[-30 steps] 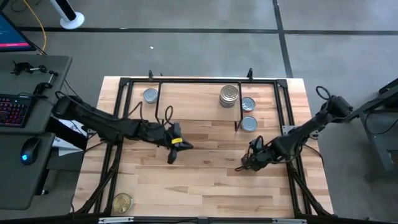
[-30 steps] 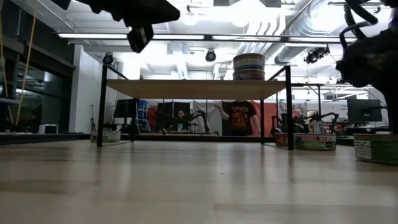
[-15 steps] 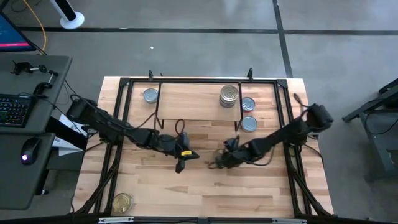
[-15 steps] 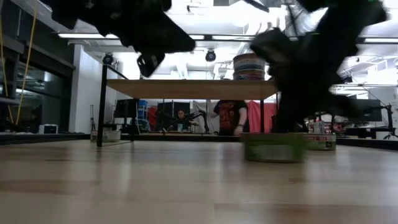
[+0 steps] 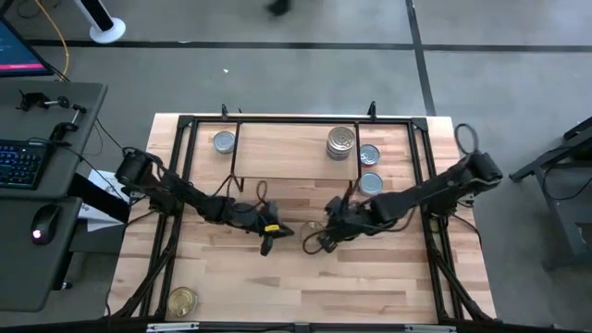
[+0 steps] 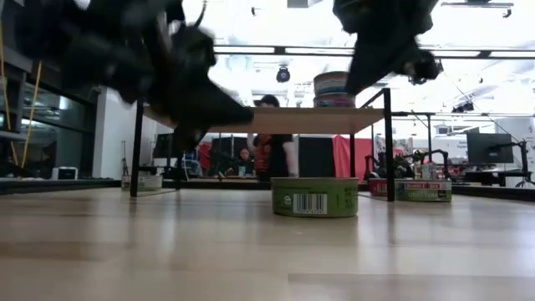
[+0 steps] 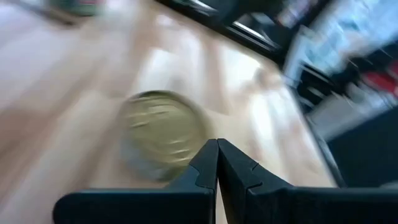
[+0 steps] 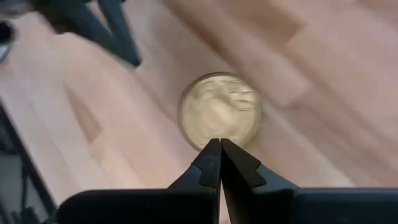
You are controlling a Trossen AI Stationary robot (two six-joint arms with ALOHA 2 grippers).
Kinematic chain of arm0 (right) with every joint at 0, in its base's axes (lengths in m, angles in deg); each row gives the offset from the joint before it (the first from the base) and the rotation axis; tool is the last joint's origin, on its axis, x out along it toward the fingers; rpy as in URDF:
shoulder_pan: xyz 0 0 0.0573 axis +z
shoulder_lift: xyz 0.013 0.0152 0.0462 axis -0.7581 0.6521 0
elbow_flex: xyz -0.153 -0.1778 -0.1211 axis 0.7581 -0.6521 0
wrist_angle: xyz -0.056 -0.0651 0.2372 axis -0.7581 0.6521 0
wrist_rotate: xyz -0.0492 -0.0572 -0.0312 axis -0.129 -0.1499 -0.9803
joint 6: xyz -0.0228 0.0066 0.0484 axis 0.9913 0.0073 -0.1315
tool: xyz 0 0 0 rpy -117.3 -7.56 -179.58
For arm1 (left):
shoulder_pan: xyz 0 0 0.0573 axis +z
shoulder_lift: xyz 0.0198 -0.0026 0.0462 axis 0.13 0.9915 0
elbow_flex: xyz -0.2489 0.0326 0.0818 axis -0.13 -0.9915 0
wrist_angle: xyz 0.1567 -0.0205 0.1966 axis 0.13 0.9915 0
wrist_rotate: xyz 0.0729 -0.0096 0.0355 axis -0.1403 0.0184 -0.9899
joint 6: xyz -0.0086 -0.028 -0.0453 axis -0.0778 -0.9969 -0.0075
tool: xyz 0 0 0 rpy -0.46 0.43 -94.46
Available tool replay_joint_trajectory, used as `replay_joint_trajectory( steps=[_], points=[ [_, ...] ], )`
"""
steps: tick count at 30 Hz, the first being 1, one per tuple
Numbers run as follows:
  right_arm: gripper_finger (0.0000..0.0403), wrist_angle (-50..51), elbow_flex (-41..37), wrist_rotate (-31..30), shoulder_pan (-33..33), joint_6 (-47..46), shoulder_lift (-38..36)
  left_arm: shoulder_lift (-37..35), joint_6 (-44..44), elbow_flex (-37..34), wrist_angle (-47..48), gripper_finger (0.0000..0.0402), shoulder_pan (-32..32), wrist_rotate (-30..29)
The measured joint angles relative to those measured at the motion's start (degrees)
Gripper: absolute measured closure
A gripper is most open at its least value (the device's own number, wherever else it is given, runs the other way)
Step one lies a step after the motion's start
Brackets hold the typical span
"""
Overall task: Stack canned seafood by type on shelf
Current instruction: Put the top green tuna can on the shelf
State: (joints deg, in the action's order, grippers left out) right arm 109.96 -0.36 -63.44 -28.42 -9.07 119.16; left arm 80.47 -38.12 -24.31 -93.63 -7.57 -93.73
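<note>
Gold-topped tin [image 5: 302,230] flat on table [image 5: 370,277], centre, near side of shelf [image 5: 287,148]; green side label with barcode. Left gripper [image 5: 268,242] just left of it, fingers pressed together, holding nothing. Right gripper [image 5: 319,240] just right, fingers likewise together, empty. Gold stack [image 5: 340,142] on shelf's right end; silver tins [image 5: 369,154] right of shelf.

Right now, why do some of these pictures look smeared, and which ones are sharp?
High view: evenly lit and sharp. Low view: both arms are dark smears against bright ceiling lights, while the green tin on the table reads crisply. Left wrist view: the gold-topped tin is streaked with motion blur. Right wrist view: the same tin is softly blurred.
</note>
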Motion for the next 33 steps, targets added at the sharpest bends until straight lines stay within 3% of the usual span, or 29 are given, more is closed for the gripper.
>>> replay_joint_trajectory(
  steps=[2,5,8,11,14,25,29,33],
  points=[
    [0.0403,3.5,0.0,-2.1,0.8,-0.9,-1.9,2.0,-0.8,-3.0,-6.5,0.0402,1.0,-2.1],
    [0.0403,6.0,0.0,-1.9,1.1,-0.8,-2.6,4.3,1.8,-2.3,-10.2,0.0402,2.5,0.1],
    [0.0403,1.9,-2.6,1.8,0.2,-0.8,-1.9,6.3,7.2,2.8,-5.9,0.0401,2.3,2.7],
    [0.0403,-8.9,-9.3,6.5,-0.7,-1.4,-1.8,8.5,14.2,9.1,3.0,0.0401,1.2,2.9],
    [0.0403,-15.6,-15.0,7.3,-1.0,-5.4,-1.9,10.4,17.1,12.8,10.2,0.0402,0.7,2.3],
    [0.0403,-29.6,-22.5,4.1,-0.9,-10.8,-1.9,12.3,16.3,12.2,9.3,0.0402,0.7,-1.4],
    [0.0403,-29.4,-22.6,2.3,-2.3,-10.8,-1.5,12.3,17.8,12.2,7.6,0.0401,0.7,-1.6],
    [0.0403,-28.0,-22.6,4.5,-3.9,-11.7,1.3,12.3,17.6,12.2,8.0,0.0402,0.8,-1.6]
  ],
)
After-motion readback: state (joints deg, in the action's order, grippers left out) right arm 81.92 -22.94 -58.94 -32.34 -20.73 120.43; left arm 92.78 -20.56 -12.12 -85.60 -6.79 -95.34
